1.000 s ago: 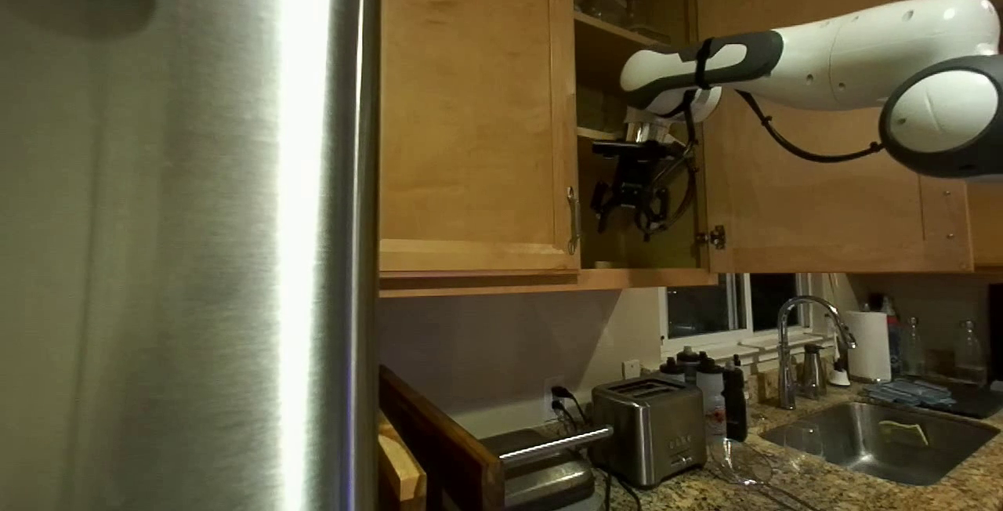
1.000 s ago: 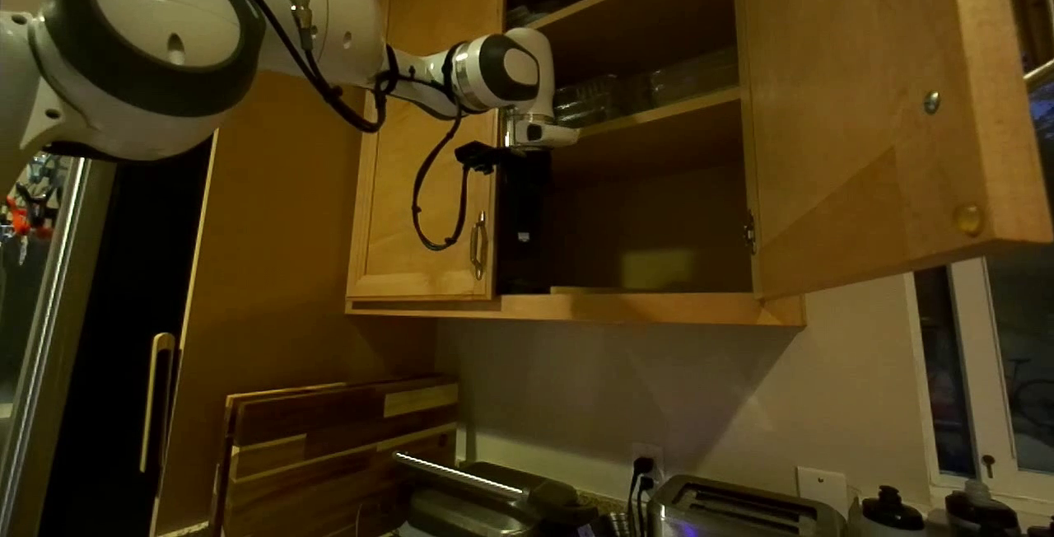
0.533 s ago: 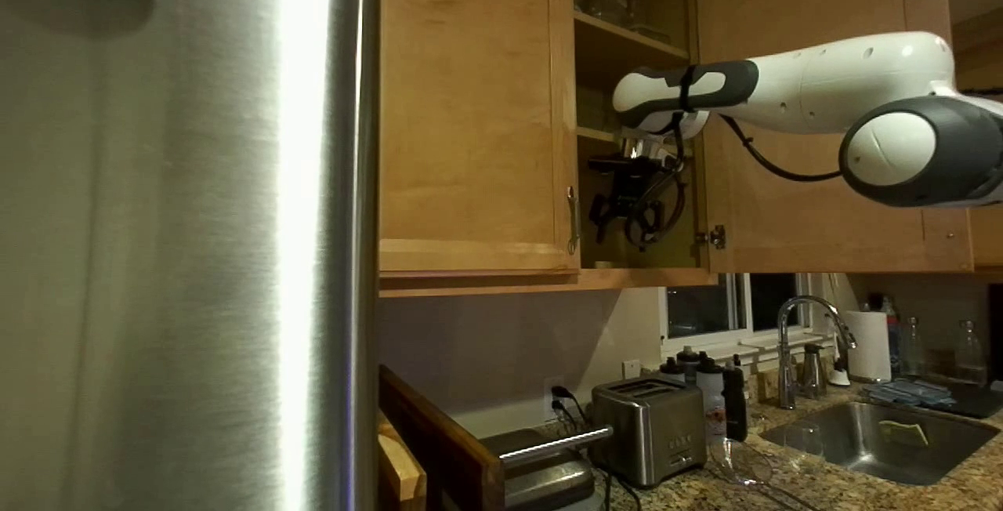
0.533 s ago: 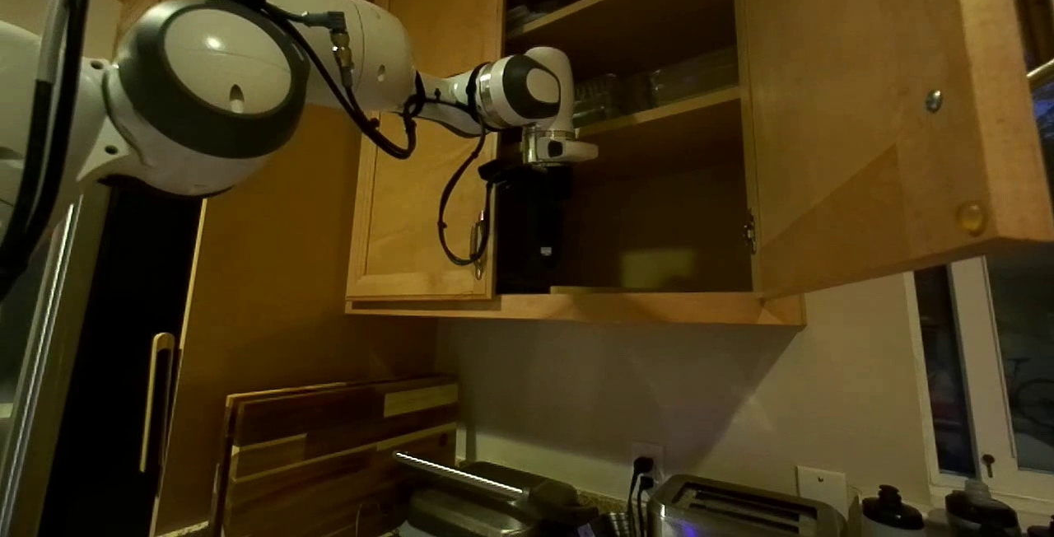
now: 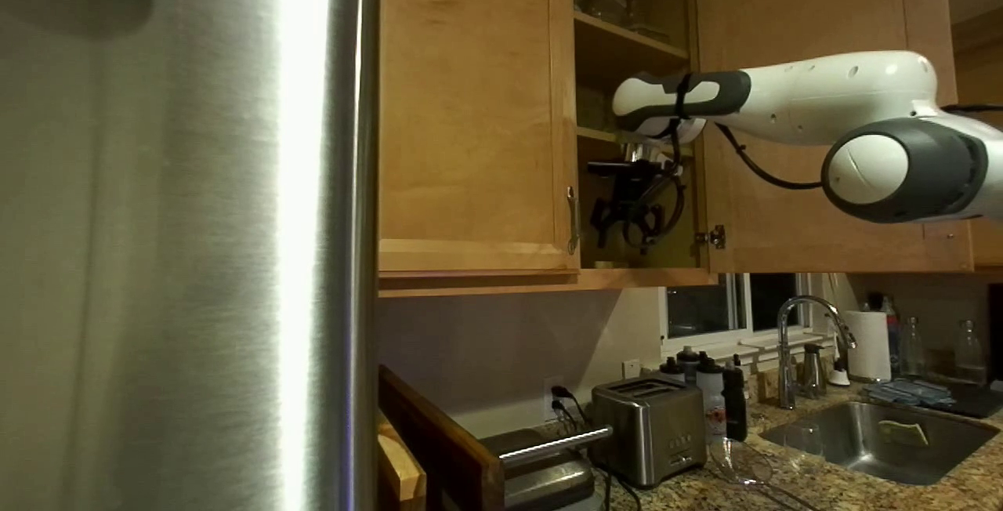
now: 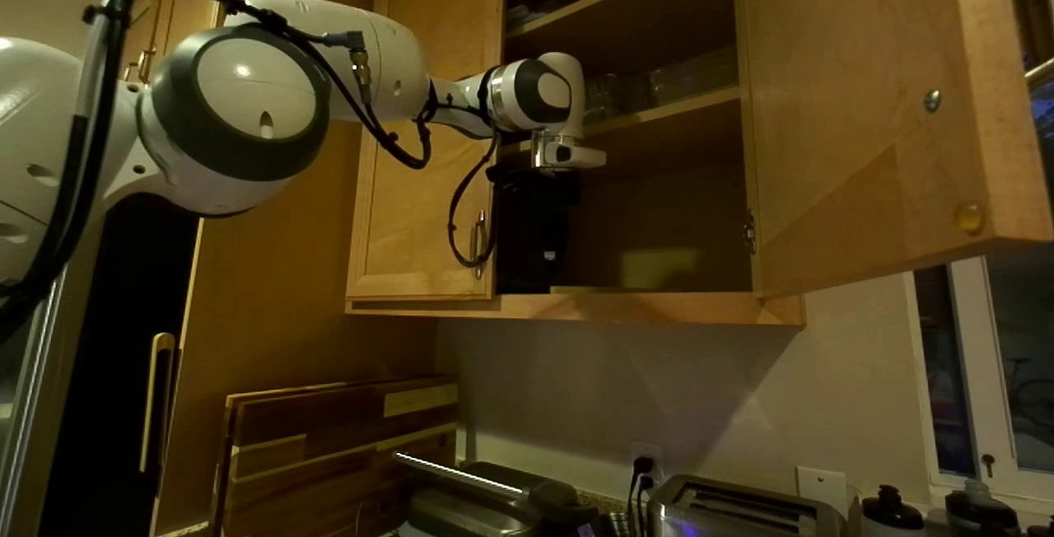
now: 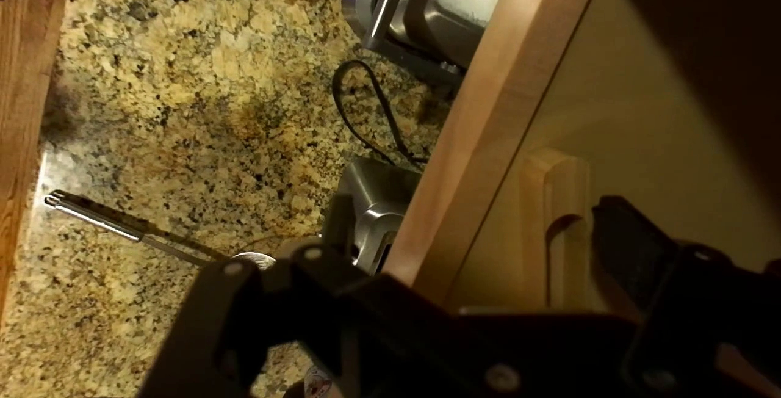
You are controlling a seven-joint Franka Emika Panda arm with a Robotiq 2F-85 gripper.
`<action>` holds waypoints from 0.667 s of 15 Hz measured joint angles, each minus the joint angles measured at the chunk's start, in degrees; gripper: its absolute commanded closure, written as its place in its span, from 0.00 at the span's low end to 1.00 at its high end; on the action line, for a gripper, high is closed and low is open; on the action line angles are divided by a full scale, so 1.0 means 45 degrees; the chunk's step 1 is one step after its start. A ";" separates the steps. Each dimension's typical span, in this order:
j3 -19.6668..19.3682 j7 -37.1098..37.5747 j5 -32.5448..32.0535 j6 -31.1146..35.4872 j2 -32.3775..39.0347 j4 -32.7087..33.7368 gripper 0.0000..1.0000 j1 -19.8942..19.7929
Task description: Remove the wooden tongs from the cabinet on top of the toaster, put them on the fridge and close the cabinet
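Brought the tool, spread wide and gripping nothing, lower inside the cabinet over the last second. Find tongs lying at the bottom, nearer one finger. Best to centre over them, clearing the front lip, before descending and squeezing.

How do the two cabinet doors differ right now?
Position: the shut door lies flat against the cabinet; the open door is swung outward.
Face: the shut door shows its front, with a handle; the open door shows its inner side, with a hinge.
Access: the shut door hides what is behind it; the open door leaves shelves exposed.
Shared: both are light honey-coloured wood.
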 measured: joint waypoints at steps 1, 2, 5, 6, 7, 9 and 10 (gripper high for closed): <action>0.0000 0.0002 0.0074 -0.0127 0.0078 0.0101 0.00 -0.0020; 0.0000 0.0009 0.0162 -0.0260 0.0162 0.0199 0.00 -0.0034; 0.0002 0.0086 0.0522 -0.0418 0.0393 0.0312 0.00 -0.0069; 0.0003 0.0224 0.0649 -0.0302 0.0444 0.0314 0.00 -0.0068; 0.0004 0.0306 0.0746 -0.0225 0.0478 0.0314 0.00 -0.0068; 0.0005 0.0351 0.0772 -0.0201 0.0485 0.0322 0.00 -0.0069; 0.0005 0.0349 0.0750 -0.0171 0.0485 0.0324 0.00 -0.0066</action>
